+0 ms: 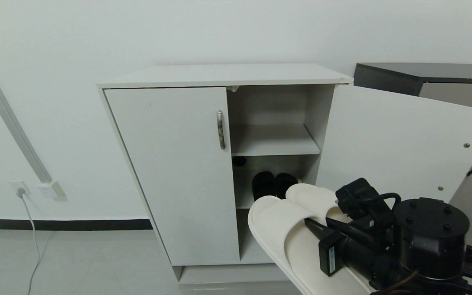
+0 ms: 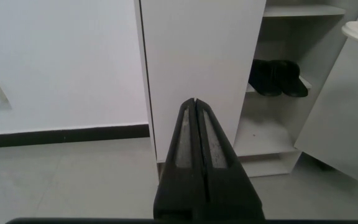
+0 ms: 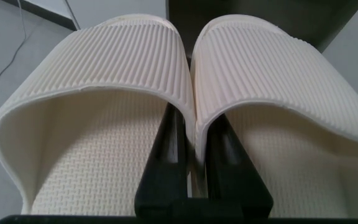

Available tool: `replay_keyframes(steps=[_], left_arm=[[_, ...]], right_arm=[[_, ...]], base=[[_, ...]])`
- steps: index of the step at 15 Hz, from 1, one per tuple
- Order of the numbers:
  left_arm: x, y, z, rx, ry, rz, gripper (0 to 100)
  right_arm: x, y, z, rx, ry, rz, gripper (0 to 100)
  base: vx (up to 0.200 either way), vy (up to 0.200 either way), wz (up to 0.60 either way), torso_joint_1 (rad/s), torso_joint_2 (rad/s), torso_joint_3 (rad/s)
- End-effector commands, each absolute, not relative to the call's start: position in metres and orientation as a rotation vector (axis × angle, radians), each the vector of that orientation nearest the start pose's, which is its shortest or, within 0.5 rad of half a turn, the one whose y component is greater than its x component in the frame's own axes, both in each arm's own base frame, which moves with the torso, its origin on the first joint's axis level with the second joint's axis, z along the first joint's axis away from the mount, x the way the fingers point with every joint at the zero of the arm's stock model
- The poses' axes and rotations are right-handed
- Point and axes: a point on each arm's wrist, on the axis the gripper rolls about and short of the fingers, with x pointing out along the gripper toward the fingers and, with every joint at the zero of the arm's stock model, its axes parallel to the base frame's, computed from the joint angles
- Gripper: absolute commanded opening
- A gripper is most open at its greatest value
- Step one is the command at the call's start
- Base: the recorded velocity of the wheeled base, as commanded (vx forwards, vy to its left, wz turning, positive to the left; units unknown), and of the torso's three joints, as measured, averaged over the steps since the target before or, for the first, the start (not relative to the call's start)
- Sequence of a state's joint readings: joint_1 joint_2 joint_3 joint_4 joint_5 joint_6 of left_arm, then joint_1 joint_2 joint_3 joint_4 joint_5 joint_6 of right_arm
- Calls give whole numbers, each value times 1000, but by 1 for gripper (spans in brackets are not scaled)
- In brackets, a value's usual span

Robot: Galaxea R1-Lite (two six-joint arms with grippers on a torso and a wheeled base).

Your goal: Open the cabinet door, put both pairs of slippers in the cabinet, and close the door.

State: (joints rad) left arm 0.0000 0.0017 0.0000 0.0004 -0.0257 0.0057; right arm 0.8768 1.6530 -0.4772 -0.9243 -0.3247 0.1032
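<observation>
My left fingers (image 2: 194,112) are clenched, empty, facing the cabinet (image 1: 166,172). The black pair (image 1: 273,184) sits inside the cabinet. My right fingers (image 3: 182,134) pinch the cream slippers (image 1: 285,229) by their touching inner edges, before the cabinet opening: light, bendy foam, I reckon, best pinched there.

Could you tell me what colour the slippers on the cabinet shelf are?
Those slippers are black, clearest in the left wrist view.

White cabinet (image 1: 219,76), right door (image 1: 395,143) open; black slippers (image 1: 275,184) on inner shelf; ribbed cream slippers (image 1: 285,229) paired outside
</observation>
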Motion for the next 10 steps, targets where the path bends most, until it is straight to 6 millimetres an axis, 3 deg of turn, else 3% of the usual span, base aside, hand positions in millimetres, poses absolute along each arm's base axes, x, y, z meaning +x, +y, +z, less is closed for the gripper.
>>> replay_keyframes(steps=[1,6,10], left_arm=[[-23,-1,76,8,1,-26,0],[-23,-1,75,9,3,-26,0],[-23,-1,75,11,3,-28,0]], right_arm=[[172,195,140,-47,242,539,0],[177,201,125,-69,273,531,0],[191,232,108,-33,242,408,0]], base=[[0,0,0,0,0,0],[0,0,0,-9,68,73],[0,0,0,0,0,0]])
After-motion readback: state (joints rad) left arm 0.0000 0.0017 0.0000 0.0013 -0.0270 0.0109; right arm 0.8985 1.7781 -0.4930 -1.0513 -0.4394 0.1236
